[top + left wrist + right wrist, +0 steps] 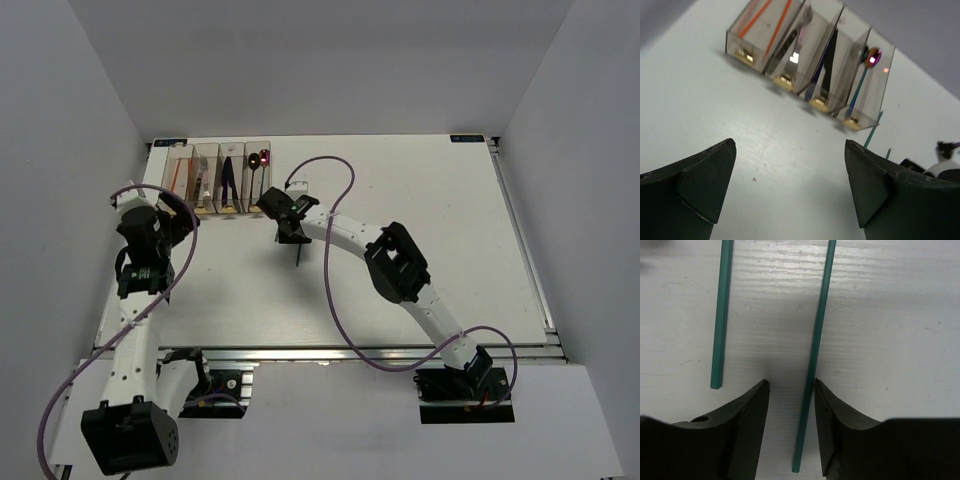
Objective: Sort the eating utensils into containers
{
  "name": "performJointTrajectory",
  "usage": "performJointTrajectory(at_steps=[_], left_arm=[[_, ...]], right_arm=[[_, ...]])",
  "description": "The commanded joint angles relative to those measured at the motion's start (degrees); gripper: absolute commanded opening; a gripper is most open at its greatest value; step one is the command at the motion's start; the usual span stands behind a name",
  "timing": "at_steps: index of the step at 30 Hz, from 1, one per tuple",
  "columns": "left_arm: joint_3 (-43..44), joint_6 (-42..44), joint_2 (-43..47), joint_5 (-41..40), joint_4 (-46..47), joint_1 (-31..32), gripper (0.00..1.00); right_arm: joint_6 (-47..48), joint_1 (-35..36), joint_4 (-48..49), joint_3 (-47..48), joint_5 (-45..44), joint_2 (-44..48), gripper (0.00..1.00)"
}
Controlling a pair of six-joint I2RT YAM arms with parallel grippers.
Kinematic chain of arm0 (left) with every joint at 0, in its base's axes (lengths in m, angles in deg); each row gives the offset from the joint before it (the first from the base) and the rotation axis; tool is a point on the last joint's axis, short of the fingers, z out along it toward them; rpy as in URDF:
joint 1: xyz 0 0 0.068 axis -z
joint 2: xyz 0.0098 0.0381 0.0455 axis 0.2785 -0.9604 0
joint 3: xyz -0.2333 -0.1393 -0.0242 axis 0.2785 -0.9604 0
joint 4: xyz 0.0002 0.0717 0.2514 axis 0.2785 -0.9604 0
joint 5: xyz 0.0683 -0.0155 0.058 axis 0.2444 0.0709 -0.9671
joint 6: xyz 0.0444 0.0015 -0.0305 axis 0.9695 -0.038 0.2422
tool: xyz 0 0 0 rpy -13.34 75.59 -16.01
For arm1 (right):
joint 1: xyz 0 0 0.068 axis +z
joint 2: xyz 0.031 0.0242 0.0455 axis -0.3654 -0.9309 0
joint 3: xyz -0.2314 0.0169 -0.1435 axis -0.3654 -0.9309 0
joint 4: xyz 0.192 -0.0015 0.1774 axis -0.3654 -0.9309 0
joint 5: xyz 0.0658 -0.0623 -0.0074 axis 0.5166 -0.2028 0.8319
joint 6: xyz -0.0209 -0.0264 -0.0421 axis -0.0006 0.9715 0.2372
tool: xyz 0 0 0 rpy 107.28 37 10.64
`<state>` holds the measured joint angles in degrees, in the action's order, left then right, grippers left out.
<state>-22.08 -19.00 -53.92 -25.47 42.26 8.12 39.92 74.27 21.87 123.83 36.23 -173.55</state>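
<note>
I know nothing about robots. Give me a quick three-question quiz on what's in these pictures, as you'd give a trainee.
1. True or false: the left claw is holding a fork.
2. How many thin green chopsticks lie on the white table by the right claw? A: one. B: two. C: four.
3. Fill in: the clear plastic bins joined in a row number ____.

Key
1. False: it is open and empty.
2. B, and one lies between that claw's fingers.
3. Four.
</note>
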Motion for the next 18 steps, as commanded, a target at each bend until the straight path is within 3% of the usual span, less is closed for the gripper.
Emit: performJointTrajectory(at_steps=[1,2,4,5,9,13,16,18], left_arm=[[-0.9,-0.15,0.41,3.05,0.15,0.5,0.98],[-0.81,-0.07,0.5,2.7,-0.28,0.5,0.98],[-0.81,0.2,0.94,1.91,-0.72,0.67,0.98],[-0.81,0.28,1.2,1.9,-1.07,0.85,0.98],[-0.2,0.55,1.56,1.99,-1.6,1.9,0.98],[-1.33,-3.47,0.42,9.78,-1.35,2.08,0.98],[-7.19,-12.06,-3.09,23.32,4.0,2.51,0.98],[-11.77,-17.35,-6.07,31.38,14.18,4.96,0.98]], right_arm=[[-1.84,-0.19,-3.62,-2.13,-0.54,0.26,0.46],[-2.02,-0.11,-3.97,-2.83,-0.01,-0.01,0.44],[-1.93,-0.1,-2.4,-5.37,3.49,0.51,0.3],[-2.37,-0.19,-1.35,-9.74,6.55,2.43,0.17],[-3.25,-0.28,8.66,-24.52,10.53,10.16,0.0],[-0.53,0.07,13.41,-33.93,11.32,19.04,0.0],[3.51,0.07,24.82,-46.13,16.58,30.98,0.0],[6.05,0.07,38.96,-53.78,24.81,41.06,0.0]])
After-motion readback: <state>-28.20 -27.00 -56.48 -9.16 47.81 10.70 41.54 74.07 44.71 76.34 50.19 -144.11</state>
